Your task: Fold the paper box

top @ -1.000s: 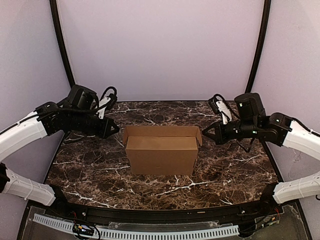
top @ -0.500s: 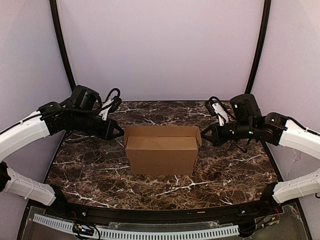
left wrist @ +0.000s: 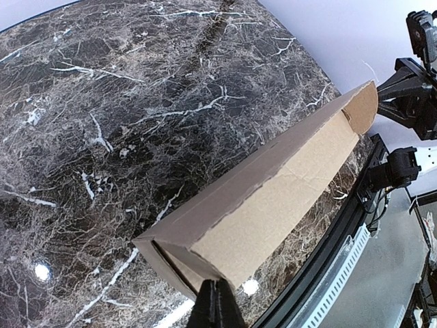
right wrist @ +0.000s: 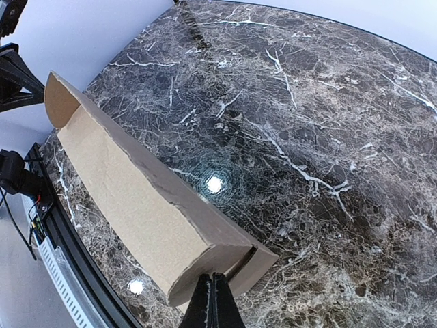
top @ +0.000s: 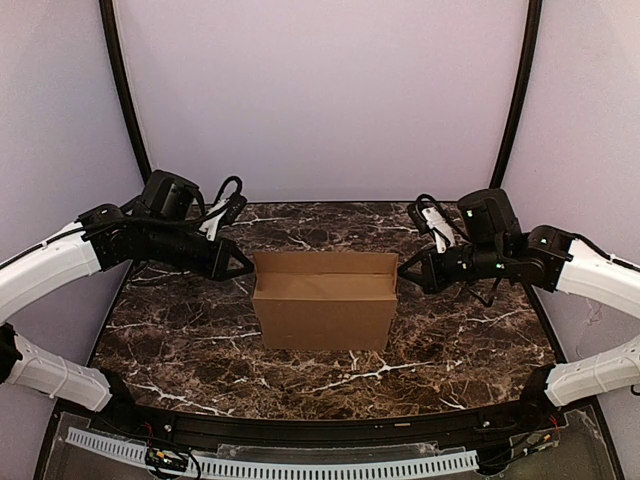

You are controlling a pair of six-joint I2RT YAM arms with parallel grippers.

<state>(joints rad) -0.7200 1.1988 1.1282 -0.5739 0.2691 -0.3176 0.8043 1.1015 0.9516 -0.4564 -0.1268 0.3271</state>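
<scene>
The paper box [top: 322, 310] stands at the middle of the dark marbled bench [top: 180, 345], long side across the top view. Its plain brown front panel faces the lower edge of the frame, and a taller back panel rises behind it. In the left wrist view the paper box [left wrist: 273, 198] runs from lower centre up to the upper right, where a small end flap stands up. Its near end shows a flap with a dark gap beside it. In the right wrist view the box [right wrist: 130, 191] runs from lower centre to the upper left, with the same kind of loose flap at the near end.

The left fingers [top: 245, 268] are pressed together into a point and hold nothing. Their tip is at the box's upper left corner, touching it or just beside it; which cannot be told. The right fingers [top: 403, 272] are likewise closed and empty, with their tip at the box's right end flap. Each wrist view shows its closed tip, left [left wrist: 217, 306] and right [right wrist: 213, 302], at the bottom centre, meeting the box's near end.

Pale lilac walls [top: 320, 100] surround the bench.
</scene>
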